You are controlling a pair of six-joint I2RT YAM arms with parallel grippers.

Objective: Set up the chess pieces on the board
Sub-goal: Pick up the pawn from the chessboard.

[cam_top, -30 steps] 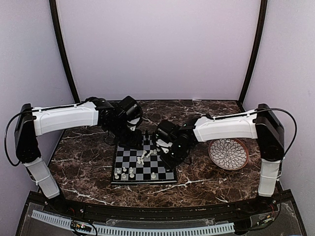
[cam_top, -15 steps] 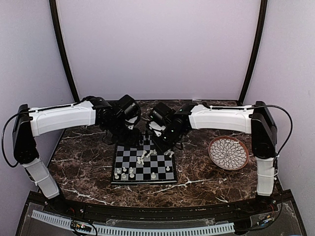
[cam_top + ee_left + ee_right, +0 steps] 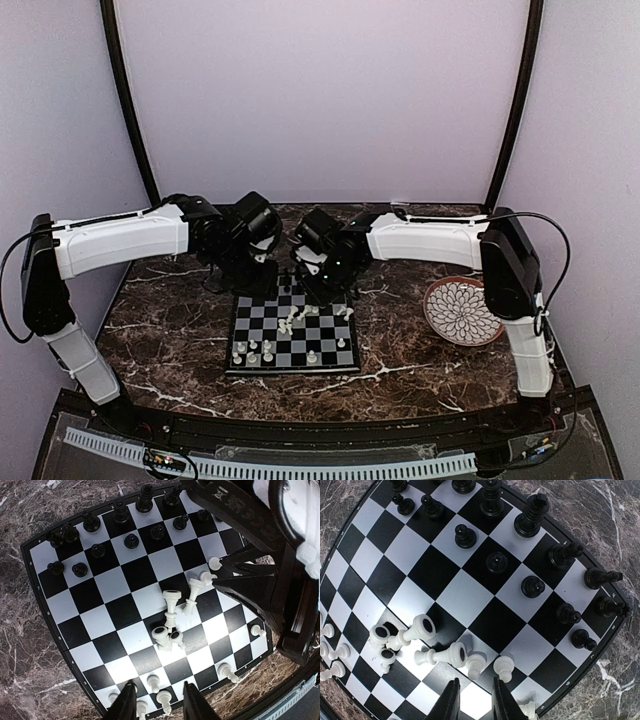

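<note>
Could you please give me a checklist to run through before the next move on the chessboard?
1. Left tool open and empty: ok.
2. Right tool open and empty: ok.
3. White pieces all upright: not ok; several lie toppled mid-board.
4. Black pieces upright on the far rows: ok.
5. Clearance between the tools: cannot tell; the right arm crowds the left wrist view.
6. Board lying flat: ok.
</note>
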